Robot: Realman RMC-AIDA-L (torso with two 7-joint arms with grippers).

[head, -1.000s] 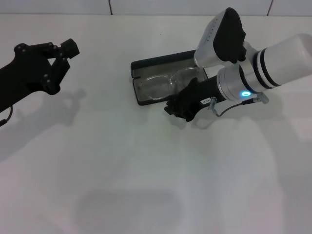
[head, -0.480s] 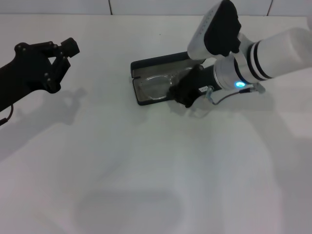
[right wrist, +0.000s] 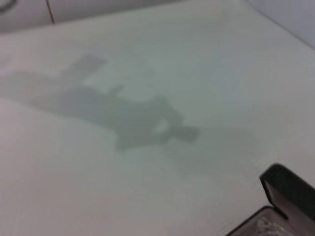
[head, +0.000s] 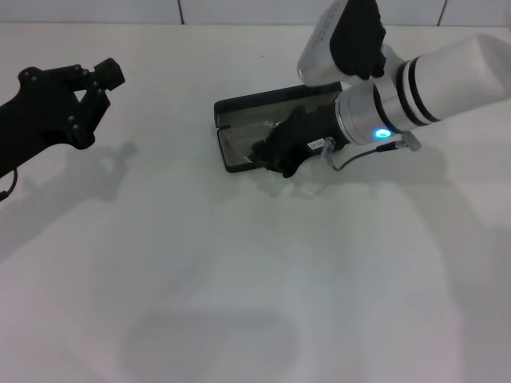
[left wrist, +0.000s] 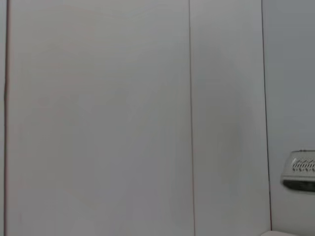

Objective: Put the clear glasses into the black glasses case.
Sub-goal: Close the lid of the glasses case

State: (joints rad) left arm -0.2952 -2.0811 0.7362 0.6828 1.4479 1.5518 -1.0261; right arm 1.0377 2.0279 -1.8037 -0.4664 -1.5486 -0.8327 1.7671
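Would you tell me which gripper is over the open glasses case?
The right gripper, above the black glasses case; the left gripper hangs far off.

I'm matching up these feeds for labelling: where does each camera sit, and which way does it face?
Head: on the robot's head, facing forward and down at the white table; shows left pincer raised far left and right pincer over the open black glasses case.
Left wrist: faces a blank panelled wall; part of the robot's right arm shows at the right edge.
Right wrist: faces the table; no fingers show.
Shared: head and right wrist both show a case corner.

A bare lab-like test bench: a plain white table (head: 239,279) against a white panelled wall (left wrist: 123,118).
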